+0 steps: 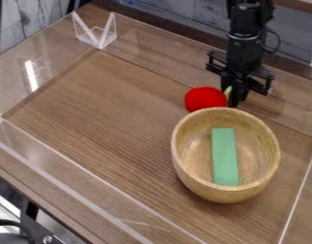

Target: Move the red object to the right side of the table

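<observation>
**A:** Red, bright red, that's the small ball (204,97), hanging just above the brown wood-grain table (94,124) in the upper right part of the frame, just above the rim of the wooden bowl (226,154).

**B:** And the black gripper (235,93) is right there with it, hanging straight down from the top edge of the picture, its tips at the ball's right side.

**A:** Touching, would you say?

**B:** Tips and ball overlap in this view, so they're against each other or very nearly. The jaws look pressed together, no gap showing between them, and the ball's small green stem is pinched between them. The ball's red body is beside the fingers, not inside them.

**A:** So closed tight and holding the ball by its stem. What about the bowl?

**B:** Round, light wood, lower right of the frame, standing upright on the table. A green rectangular block (223,156) lies flat in the bottom of it, long side running up and down the picture.

**A:** Ball and bowl, are they in contact?

**B:** Very close; the ball's lower edge meets the rim line in this view, but I can't tell whether they actually touch.

**A:** And around the edges?

**B:** Clear acrylic walls (31,71) along the table's borders, with a folded clear bracket (94,30) in the upper left corner.
</observation>
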{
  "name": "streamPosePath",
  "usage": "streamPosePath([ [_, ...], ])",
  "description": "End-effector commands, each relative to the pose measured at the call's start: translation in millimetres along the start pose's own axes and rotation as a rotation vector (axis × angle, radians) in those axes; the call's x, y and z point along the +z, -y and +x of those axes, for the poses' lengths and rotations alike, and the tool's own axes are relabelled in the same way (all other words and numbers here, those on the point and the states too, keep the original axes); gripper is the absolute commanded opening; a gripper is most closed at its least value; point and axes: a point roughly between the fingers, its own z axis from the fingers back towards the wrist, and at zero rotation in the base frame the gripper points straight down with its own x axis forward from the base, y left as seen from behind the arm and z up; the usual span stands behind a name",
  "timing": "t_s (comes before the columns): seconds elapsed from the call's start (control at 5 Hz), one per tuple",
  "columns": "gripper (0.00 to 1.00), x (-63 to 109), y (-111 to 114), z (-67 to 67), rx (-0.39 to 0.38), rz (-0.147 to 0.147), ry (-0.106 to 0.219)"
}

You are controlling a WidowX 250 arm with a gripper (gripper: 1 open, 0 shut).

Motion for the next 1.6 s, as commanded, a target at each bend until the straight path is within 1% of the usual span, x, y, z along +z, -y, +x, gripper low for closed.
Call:
streamPosePath([
  [0.0, 0.0, 19.2, 8, 12.2, 0.016, 0.011, 0.056],
  [0.4, 0.0, 44.8, 9, 11.8, 0.044, 0.013, 0.044],
  [0.6, 1.0, 39.4, 0, 10.5, 0.073, 0.011, 0.039],
  [0.8, 0.0, 32.6, -10, 7.1, 0.107, 0.012, 0.033],
  [1.0, 0.0, 23.9, -11, 2.9, 0.187, 0.019, 0.028],
  [1.2, 1.0, 19.5, -10, -0.2, 0.235, 0.015, 0.017],
  [1.4, 1.0, 30.4, -10, -8.6, 0.247, 0.008, 0.019],
])
